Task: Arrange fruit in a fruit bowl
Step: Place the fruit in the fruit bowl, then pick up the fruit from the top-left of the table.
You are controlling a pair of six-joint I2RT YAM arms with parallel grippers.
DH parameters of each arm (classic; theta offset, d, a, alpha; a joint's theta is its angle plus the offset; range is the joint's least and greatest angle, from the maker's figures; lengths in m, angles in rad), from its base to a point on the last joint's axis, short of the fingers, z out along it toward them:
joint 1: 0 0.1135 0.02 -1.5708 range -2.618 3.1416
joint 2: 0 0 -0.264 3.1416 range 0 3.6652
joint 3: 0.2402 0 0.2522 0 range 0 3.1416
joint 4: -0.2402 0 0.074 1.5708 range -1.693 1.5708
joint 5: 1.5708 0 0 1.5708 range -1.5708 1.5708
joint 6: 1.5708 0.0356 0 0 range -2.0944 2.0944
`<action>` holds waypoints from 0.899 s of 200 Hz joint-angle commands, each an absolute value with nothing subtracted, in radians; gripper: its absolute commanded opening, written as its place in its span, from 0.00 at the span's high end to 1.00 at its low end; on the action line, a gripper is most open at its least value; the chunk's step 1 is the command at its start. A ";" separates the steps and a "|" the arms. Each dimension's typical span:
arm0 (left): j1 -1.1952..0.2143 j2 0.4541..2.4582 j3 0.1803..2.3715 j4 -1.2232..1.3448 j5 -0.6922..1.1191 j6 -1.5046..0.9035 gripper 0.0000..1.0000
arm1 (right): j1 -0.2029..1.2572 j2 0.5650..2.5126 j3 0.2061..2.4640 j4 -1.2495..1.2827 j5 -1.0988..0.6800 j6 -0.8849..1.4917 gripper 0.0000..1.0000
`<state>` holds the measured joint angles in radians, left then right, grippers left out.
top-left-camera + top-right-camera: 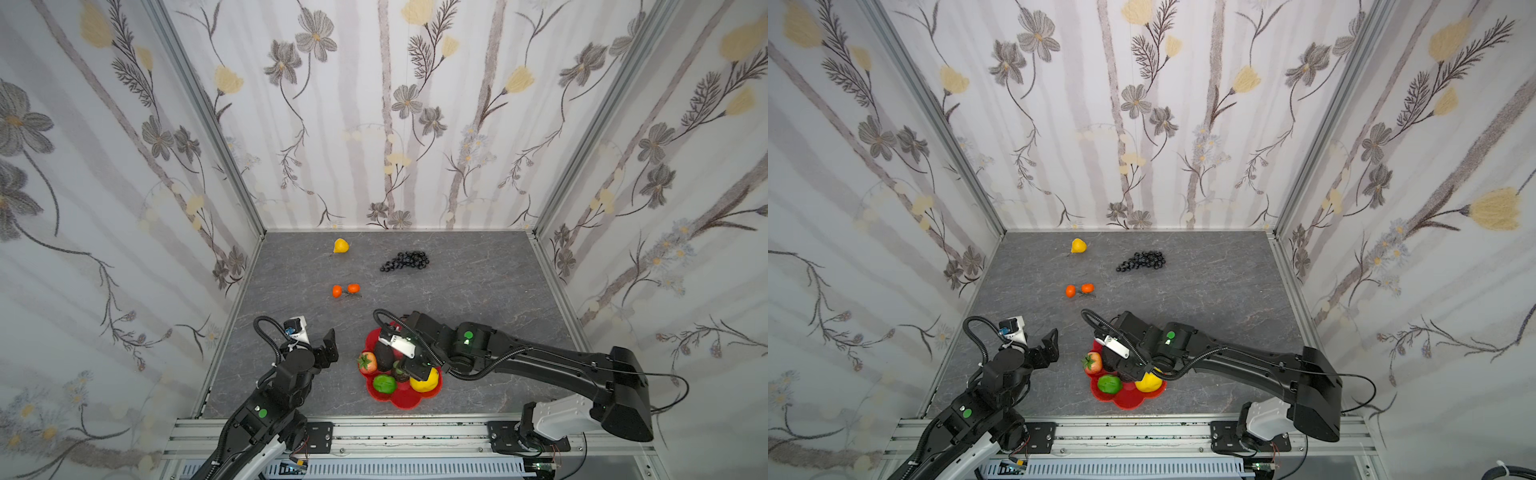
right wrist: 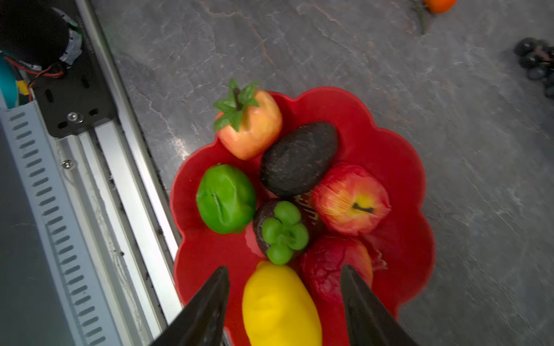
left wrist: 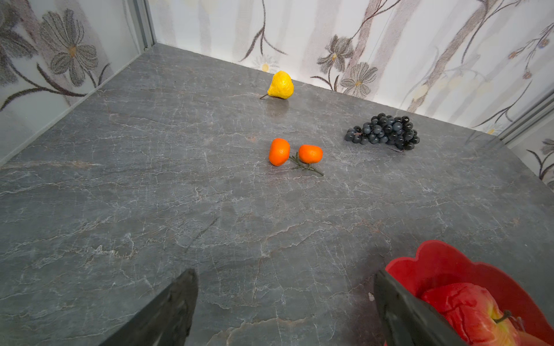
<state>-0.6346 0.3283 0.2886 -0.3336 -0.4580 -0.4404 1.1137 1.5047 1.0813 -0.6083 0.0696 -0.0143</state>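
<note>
Lemon [image 2: 280, 305] lies inside the fruit bowl [image 1: 405, 401], lower centre of both top views, pressed against a dark red fruit [image 2: 326, 260], likely so nothing rolls. Right tool [image 2: 283, 268] hangs over it, jaws parted and clear on both sides; its arm reaches in from the frame's right, wrist pitched down. Left tool [image 3: 284, 272] stands spread wide, empty, beside the bowl, arm folded. Pear [image 1: 340, 245], grapes [image 1: 405, 261] and oranges [image 1: 345, 289] lie on the tabletop [image 1: 478, 291], upper centre.

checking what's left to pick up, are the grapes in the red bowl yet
No, the grapes lie on the bare grey table near the back wall, well apart from the red bowl.
</note>
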 commanded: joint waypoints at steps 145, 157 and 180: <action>-0.240 2.024 1.644 -0.410 -0.249 -0.268 0.03 | 0.689 1.074 0.518 -0.019 0.209 0.244 0.19; -0.235 2.118 1.771 -0.472 -0.262 -0.243 0.03 | 0.689 1.071 0.512 -0.008 0.206 0.244 0.19; -0.226 2.266 1.981 -0.568 -0.275 -0.212 0.03 | 0.688 1.074 0.506 0.005 0.198 0.245 0.19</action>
<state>-0.2352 2.1578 1.8168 -0.4019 -0.2291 -0.2798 0.6880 1.0725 0.5121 -0.0750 0.1970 0.2344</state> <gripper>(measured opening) 0.972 0.809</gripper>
